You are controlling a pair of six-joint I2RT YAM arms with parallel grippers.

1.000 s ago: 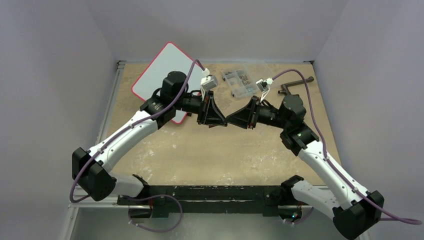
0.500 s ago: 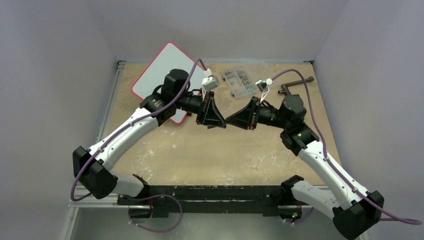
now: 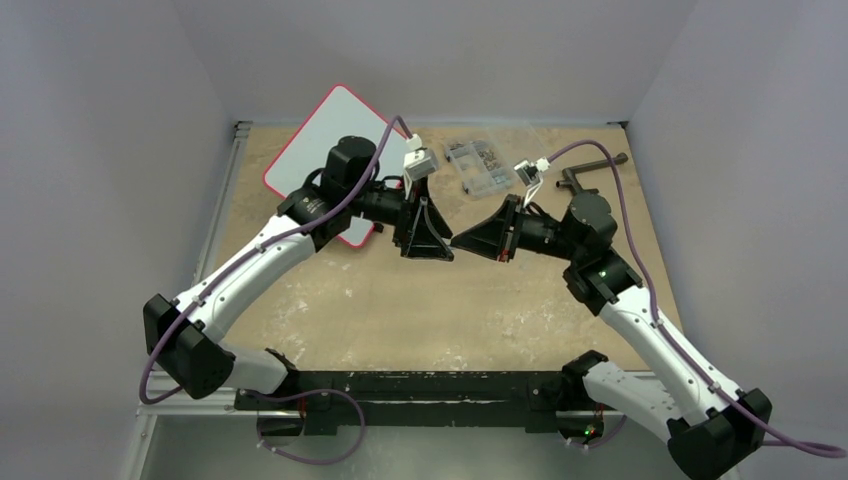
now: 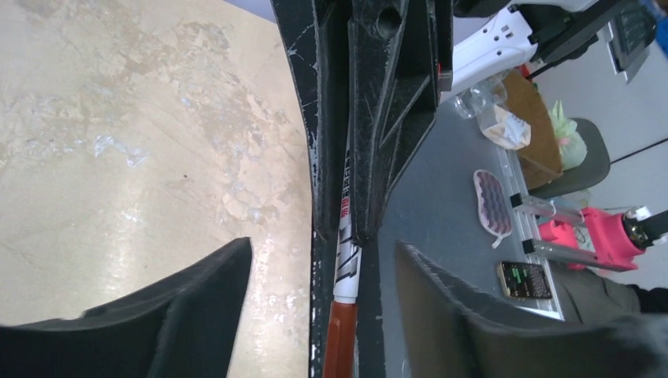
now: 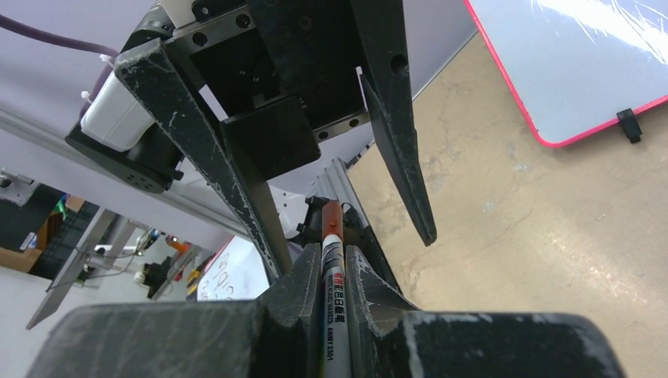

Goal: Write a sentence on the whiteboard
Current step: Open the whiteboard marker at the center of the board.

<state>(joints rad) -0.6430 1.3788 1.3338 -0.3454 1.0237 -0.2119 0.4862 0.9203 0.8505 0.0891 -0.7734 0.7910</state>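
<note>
The whiteboard [image 3: 320, 145], white with a thin red rim, lies at the back left of the table, and its corner shows in the right wrist view [image 5: 567, 63]. No sentence shows on its visible face. Both grippers meet above the table's middle. My right gripper [image 5: 331, 256] is shut on a marker [image 5: 332, 307] with a white barrel and a reddish-brown cap [image 4: 339, 339]. My left gripper [image 4: 323, 242] stands open around the capped end, its fingers [image 5: 402, 142] apart from the marker. From above, the left gripper [image 3: 440, 245] and right gripper [image 3: 460, 240] nearly touch.
A small clear parts box [image 3: 478, 165] sits at the back centre. A dark metal tool [image 3: 590, 168] lies at the back right. The left arm's wrist hangs over the whiteboard's near corner. Grey walls close in the table on three sides.
My left gripper has opened and let go of the marker. My right gripper has closed on the barrel. The right arm has shifted slightly.
</note>
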